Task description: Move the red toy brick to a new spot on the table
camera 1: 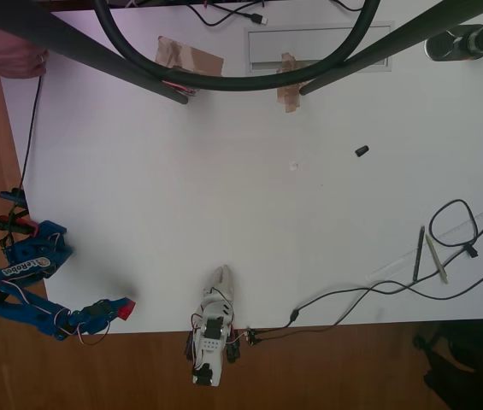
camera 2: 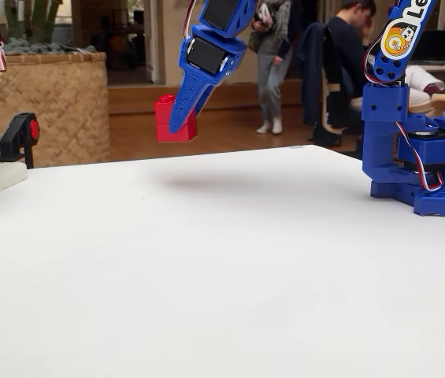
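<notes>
The red toy brick [camera 1: 128, 311] hangs in the air, held by my blue gripper [camera 1: 121, 309], which is shut on it. In the overhead view this is at the white table's [camera 1: 224, 188] lower left edge, close to the wooden floor. In the fixed view the red toy brick [camera 2: 164, 122] floats well above the table [camera 2: 206, 260], with a soft shadow under it. The gripper [camera 2: 178, 124] points down and to the left, and one finger covers the brick's right side. My blue base [camera 2: 427, 165] stands at the right.
A small black cap [camera 1: 362, 151] lies right of centre. Two pens [camera 1: 425, 254] and black cables [camera 1: 369, 295] lie at the lower right. Brown tape patches [camera 1: 188, 58] and a grey slot [camera 1: 318, 47] sit at the far edge under dark stand legs. A person's hand [camera 1: 2, 53] rests at the top left.
</notes>
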`<state>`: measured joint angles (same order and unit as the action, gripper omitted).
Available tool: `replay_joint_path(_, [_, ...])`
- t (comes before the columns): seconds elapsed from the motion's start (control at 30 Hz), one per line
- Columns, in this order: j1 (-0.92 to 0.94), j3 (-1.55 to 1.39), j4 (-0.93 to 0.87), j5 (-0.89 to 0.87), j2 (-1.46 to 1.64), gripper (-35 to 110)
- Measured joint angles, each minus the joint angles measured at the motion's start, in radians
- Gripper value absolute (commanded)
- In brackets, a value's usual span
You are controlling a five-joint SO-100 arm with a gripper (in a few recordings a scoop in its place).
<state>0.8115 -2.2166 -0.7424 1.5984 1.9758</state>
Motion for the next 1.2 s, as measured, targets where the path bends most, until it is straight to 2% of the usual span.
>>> replay_joint_path(0.23, [0.339, -0.002, 0.015, 0.178, -0.040, 0])
replay_joint_path(0.47, [0.505, -0.156, 0.095, 0.322, -0.040, 0])
replay_joint_path(0.7, [0.566, -0.275, 0.183, 0.388, -0.037, 1])
replay_joint_path(0.83, [0.589, -0.291, 0.198, 0.413, -0.020, 23])
replay_joint_path(0.97, [0.612, -0.293, 0.196, 0.433, 0.006, 30])
replay_joint_path(1.2, [0.485, -0.066, -0.009, 0.295, 0.080, 32])
